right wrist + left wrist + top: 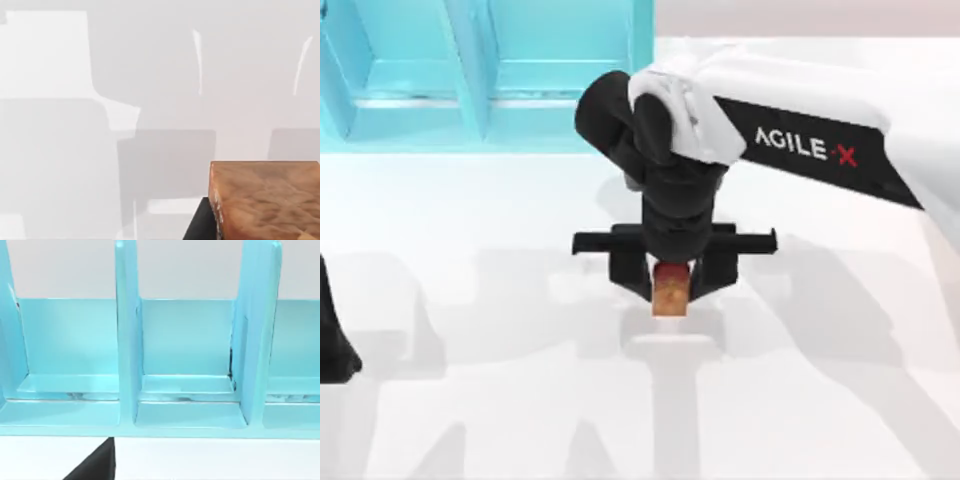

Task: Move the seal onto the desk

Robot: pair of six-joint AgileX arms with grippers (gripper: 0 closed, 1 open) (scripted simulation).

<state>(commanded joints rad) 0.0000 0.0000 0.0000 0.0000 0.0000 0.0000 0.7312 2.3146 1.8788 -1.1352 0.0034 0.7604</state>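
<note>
Nearest to me in the top view, my left arm [332,345] sits parked at the table's left edge, a dark shape doing no work; I cannot tell how its fingers stand.

Moving in toward the middle of the desk [470,420], my right gripper [670,285] points down with the seal [670,290] pinched between its two black fingers, one on each side of the block. The amber-orange body shows below the wrist, with the dark red top tucked up into the jaws. In the right wrist view the seal [265,200] looms large and amber over the plain white desk [75,175], with a shadow on the surface beneath it. I judge it is hanging just above the tabletop rather than resting on it, though I cannot be sure from these angles whether its base is touching.

Farthest back, the light blue shelf unit [470,80] runs along the top left of the table, well apart from the seal. The left wrist view looks into its compartments [187,340].

By my reading the seal is out over open desk, so the carry looks largely done. What remains is to set it down and let the fingers spread.
</note>
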